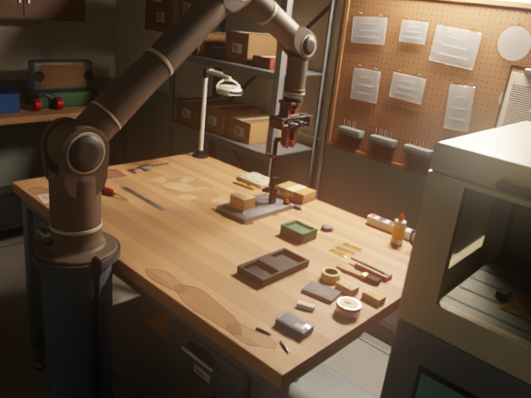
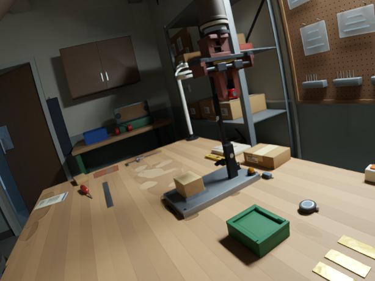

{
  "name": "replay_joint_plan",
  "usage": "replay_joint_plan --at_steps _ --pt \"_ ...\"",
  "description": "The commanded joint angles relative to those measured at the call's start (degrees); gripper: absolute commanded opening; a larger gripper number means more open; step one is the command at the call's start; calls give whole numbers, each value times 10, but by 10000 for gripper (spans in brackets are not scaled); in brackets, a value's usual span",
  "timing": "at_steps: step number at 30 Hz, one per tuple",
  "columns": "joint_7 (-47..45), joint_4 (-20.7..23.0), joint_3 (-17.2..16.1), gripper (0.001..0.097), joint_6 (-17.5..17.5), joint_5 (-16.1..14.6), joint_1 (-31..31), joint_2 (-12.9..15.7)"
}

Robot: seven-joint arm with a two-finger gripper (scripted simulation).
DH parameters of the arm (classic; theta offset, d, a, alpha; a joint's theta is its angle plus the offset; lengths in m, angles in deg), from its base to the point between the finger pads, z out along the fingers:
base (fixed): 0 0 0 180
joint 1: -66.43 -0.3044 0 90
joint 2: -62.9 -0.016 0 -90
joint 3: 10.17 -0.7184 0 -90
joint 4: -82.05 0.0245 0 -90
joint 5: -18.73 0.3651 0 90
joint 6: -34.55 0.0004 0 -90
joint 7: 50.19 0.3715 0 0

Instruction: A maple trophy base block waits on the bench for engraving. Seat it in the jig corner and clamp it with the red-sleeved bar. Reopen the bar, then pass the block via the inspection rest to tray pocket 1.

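The clamp bar's red-sleeved end point(image 2: 232, 92) is held in my closed gripper point(image 2: 226, 91), high above the jig. The dark bar point(image 2: 220, 122) stands almost upright from its pivot post point(image 2: 230, 160) at the jig's far end. The maple block point(image 2: 189, 184) sits on the grey jig plate point(image 2: 212, 189) at its near corner, well below and left of my gripper. The green inspection rest point(image 2: 258, 229) lies in front of the jig. The dark two-pocket tray point(image 1: 273, 266) lies nearer the bench's front edge.
Behind the jig a metal shelf rack point(image 1: 257, 85) holds cardboard boxes, and a white lamp point(image 1: 227, 85) stands at the bench's back edge. A cardboard box point(image 2: 267, 155) lies right of the pivot post. Small tools, tape rolls and brass strips point(image 2: 346, 261) crowd the bench's right side.
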Motion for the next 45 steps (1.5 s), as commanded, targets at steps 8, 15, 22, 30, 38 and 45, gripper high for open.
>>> replay_joint_plan --at_steps 8,15,22,30,38,45 --pt "0 23 1 30 -16 0 0 8" --pt "1 39 1 30 -25 1 0 15" --pt "1 51 1 30 -31 1 0 20" --pt "1 59 1 30 -36 1 0 24" --pt "1 64 1 30 -39 1 0 26" --pt "1 65 1 30 -39 1 0 27"
